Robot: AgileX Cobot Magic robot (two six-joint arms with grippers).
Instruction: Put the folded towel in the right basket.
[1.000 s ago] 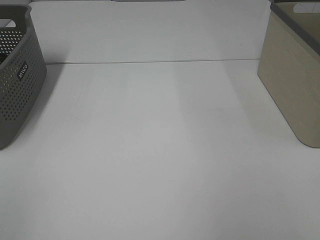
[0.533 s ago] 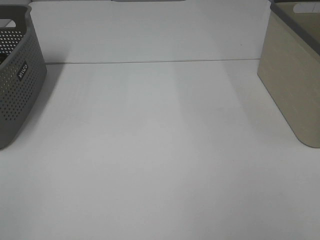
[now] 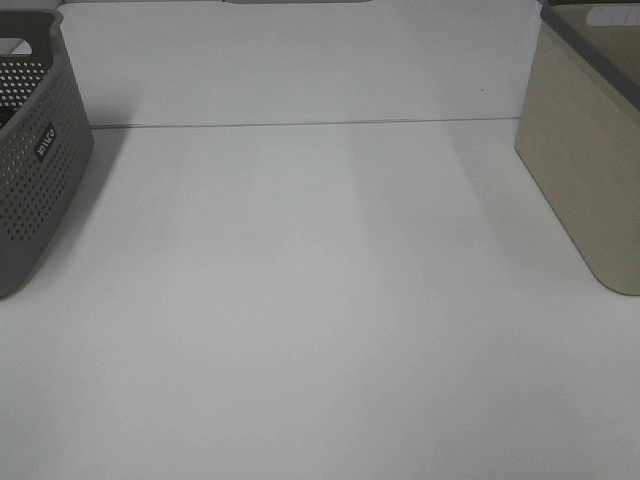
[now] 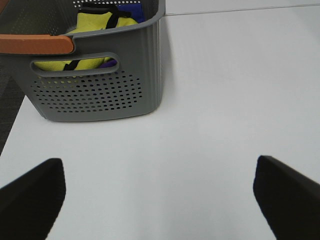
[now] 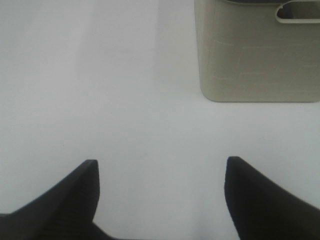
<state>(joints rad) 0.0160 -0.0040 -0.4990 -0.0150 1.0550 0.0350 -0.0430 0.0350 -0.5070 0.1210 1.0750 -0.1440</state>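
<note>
Both tools are hanging wide open over the desk (image 3: 320, 300), left tool (image 4: 160, 192) facing the grey basket (image 4: 100, 85), right tool (image 5: 160, 192) facing the beige basket (image 5: 255, 55)

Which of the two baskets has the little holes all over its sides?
The grey basket at the table's left edge; its walls are perforated, and the left wrist view shows yellow fabric inside. The beige basket on the right has solid walls.
</note>
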